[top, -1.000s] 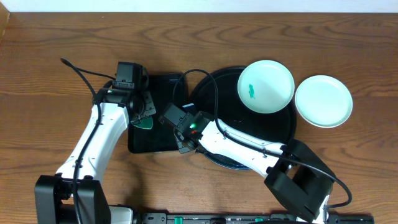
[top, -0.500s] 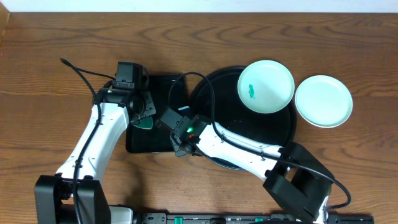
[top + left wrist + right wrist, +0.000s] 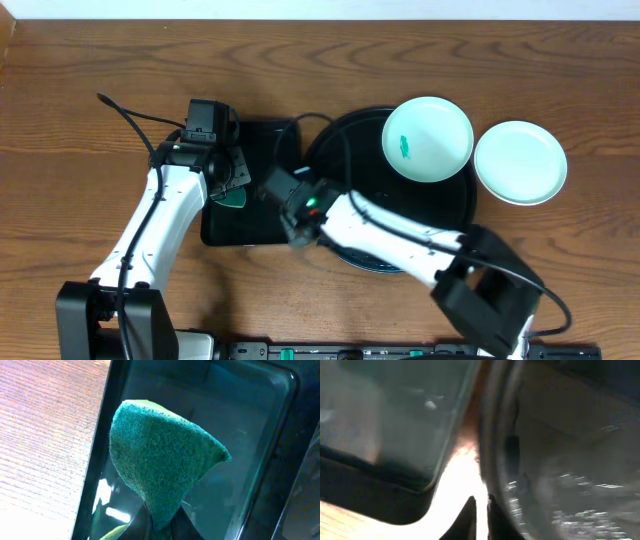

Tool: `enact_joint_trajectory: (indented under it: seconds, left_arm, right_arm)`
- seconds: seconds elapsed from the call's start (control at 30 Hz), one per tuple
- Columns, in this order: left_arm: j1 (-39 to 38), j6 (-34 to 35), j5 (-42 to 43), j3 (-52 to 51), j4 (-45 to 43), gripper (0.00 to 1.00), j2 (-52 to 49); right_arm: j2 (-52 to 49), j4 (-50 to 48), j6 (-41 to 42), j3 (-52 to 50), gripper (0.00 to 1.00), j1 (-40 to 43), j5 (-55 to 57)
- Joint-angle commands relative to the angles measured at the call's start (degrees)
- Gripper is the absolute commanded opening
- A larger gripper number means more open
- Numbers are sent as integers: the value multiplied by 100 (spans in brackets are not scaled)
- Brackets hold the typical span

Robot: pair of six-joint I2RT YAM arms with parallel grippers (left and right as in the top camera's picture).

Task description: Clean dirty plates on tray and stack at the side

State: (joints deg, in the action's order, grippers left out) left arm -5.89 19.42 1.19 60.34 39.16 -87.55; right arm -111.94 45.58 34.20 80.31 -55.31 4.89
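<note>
At 9 o'clock on the wooden surface (image 3: pixel 80 90): the left end effector (image 3: pixel 160 527), closed firmly on a green sponge (image 3: pixel 160 455). Pinches the sponge at its lower end, with the rough body standing up and spreading wide above the fingertips. Hangs over the rectangular black tray (image 3: pixel 260 420), near its 9 o'clock edge in the overhead view. Cannot tell whether the sponge touches the floor of that tray.

Further right, at the narrow strip of wood between both trays: the right end effector (image 3: pixel 481 507). Shows fingertips almost together, with only a thin bright slit between. Points down just beside the 9 o'clock rim of the tray (image 3: pixel 452 215), round, glossy and black. Blurred in the wrist view, but holds nothing.

At 1 o'clock of that tray: one of the plates (image 3: pixel 428 138), pale mint, lying flat and reaching over the rim, with a small teal smear (image 3: pixel 404 146) at its 9 o'clock side. At 3 o'clock, off the tray and just beside its rim on the wood: a second plate (image 3: pixel 520 162), pale and plain.
</note>
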Motion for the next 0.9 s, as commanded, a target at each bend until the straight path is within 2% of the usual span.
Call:
enact_joint_trajectory:
  seconds: [0.0,0.13,0.23,0.37,0.6,0.77,0.87]
  left_arm:
    - [2,-76,-11,-24,-2,8,31]
    - [2,-76,-9,-24,-2,8,31]
    - [2,-76,-11,-24,-2,8,31]
    - [2,-76,-9,-24,-2,8,31]
    - [2,-76,-11,-24,-2,8,31]
    - [2,-76,-11,-24,-4,8,31]
    - [2,-76,-9,-24,-4,8,31]
  right_arm:
    - [667,-48,-170,315,14,566,-15]
    - [890,-413,-166,315,16,1071,-466]
    - [855,-879,-146,315,31,1305,-581]
    - [636,-1600,-149,315,41,1373,-577]
    - [-149,-2538,-146,315,41,1182,-195]
    - [-682,-2817,-149,315,35,1158,74]
    - [-857,-2920,-149,315,35,1158,92]
